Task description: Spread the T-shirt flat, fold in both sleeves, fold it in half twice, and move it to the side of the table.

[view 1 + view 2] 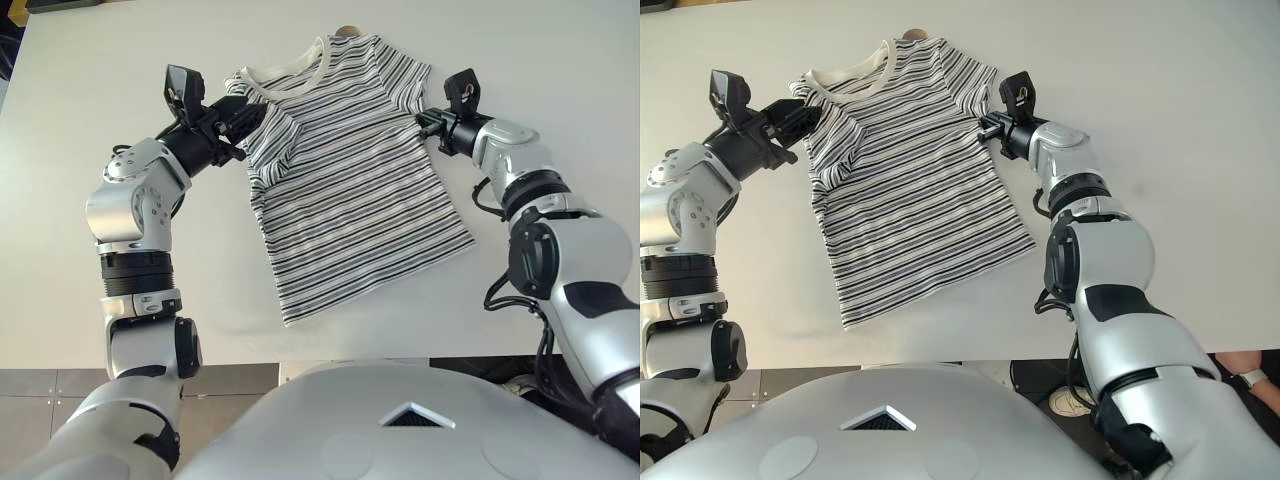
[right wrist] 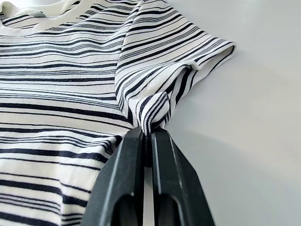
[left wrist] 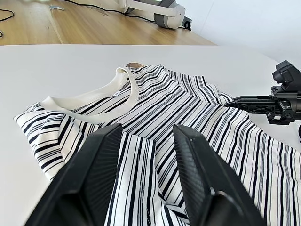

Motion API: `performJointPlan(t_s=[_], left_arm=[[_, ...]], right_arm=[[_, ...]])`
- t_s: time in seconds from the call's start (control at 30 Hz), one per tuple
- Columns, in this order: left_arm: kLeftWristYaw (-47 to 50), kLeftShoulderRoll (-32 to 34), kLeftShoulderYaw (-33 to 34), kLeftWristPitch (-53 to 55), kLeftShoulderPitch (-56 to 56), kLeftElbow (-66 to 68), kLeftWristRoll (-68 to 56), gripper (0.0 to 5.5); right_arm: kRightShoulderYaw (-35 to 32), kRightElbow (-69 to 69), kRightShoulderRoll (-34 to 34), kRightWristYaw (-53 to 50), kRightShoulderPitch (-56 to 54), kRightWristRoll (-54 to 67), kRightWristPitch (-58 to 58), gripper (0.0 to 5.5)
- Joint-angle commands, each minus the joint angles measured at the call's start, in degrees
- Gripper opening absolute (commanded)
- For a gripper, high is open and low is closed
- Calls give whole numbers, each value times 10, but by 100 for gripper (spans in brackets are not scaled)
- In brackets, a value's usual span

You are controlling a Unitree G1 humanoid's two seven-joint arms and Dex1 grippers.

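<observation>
The black-and-white striped T-shirt (image 1: 350, 190) lies on the white table (image 1: 560, 80), its cream collar (image 1: 290, 78) on the far side. Its left sleeve (image 1: 272, 140) is folded in over the body. My left gripper (image 1: 245, 115) hovers at that folded sleeve, open, with the fabric fold under its fingers (image 3: 103, 155). The right sleeve (image 2: 197, 52) lies spread outward. My right gripper (image 2: 148, 134) is shut on a pinch of fabric where the right sleeve meets the body, also seen at the shirt's right edge (image 1: 985, 127).
Bare table spreads to the left (image 1: 60, 120) and right (image 1: 1200, 150) of the shirt. The table's near edge (image 1: 300, 358) runs just below the hem. A small tan object (image 1: 346, 30) peeks out behind the collar. A wooden desk (image 3: 70, 28) lies beyond the table.
</observation>
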Motion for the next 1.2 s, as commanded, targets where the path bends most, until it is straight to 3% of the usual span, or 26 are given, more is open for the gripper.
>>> performJointPlan(t_s=[0.03,0.3,0.6,0.73,0.9,1.2], left_arm=[[2,-1,-2,-4,3,0,-1,204],[3,-4,-7,0,5,-7,0,204],[6,-3,-1,7,20,-24,-5,204],[5,-8,-4,4,22,-24,-5,204],[4,-7,1,2,23,-16,-5,204],[4,-7,2,4,19,-12,-9,204]], right_arm=[[10,-9,-24,27,30,-7,-6,11],[66,-122,-85,128,117,-21,-21,11],[67,-491,-161,164,313,26,125,11],[70,-510,-152,136,312,37,146,11],[70,-487,-153,111,293,41,145,120],[46,-446,-185,92,246,52,123,124]])
